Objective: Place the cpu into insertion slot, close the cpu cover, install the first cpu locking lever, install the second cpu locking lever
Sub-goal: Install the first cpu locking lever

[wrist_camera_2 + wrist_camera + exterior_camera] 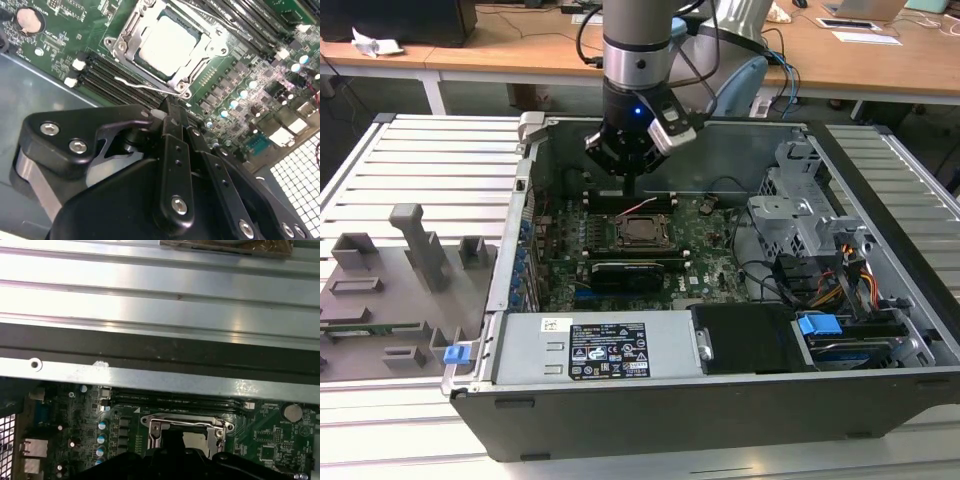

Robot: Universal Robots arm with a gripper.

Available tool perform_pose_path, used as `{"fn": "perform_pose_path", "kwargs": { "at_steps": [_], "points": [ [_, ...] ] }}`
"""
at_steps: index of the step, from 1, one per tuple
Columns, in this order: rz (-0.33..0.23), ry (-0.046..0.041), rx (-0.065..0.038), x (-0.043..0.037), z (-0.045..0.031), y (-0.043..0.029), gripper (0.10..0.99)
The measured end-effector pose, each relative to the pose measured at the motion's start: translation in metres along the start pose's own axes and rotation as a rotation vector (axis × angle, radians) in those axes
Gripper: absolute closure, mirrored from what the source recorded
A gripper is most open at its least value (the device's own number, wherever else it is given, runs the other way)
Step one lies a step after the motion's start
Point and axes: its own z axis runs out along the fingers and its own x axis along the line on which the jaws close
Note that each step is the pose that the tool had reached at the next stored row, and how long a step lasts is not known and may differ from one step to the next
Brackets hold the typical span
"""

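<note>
The cpu sits in the insertion slot, the cpu cover closed flat over it — its silver face showing through the window. The gripper hangs just beside the socket, fingers drawn narrow, holding nothing, tips at a thin locking lever.

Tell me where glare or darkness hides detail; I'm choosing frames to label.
In the second wrist view, glare whitens the cpu face; in the first wrist view, the aluminium rails shine bright and the gripper is a dark mass; the exterior view is evenly lit, the case interior dimmer.
</note>
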Motion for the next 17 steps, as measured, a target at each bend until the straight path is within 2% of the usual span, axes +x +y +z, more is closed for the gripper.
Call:
{"fn": "perform_pose_path", "kwargs": {
  "at_steps": [1,2,6,9,17],
  "points": [
    [0.000,-0.0011,-0.012,0.0000,0.0001,-0.0001,0.976],
    [0.000,-0.0017,-0.018,0.0000,0.0008,-0.0001,0.976],
    [0.000,-0.0032,-0.019,-0.0005,0.0065,-0.0003,0.976],
    [0.000,-0.0032,-0.019,-0.0079,0.0151,0.0002,0.976],
    [-0.040,-0.0020,-0.020,-0.0119,0.0252,0.0040,0.976]
  ]
}}
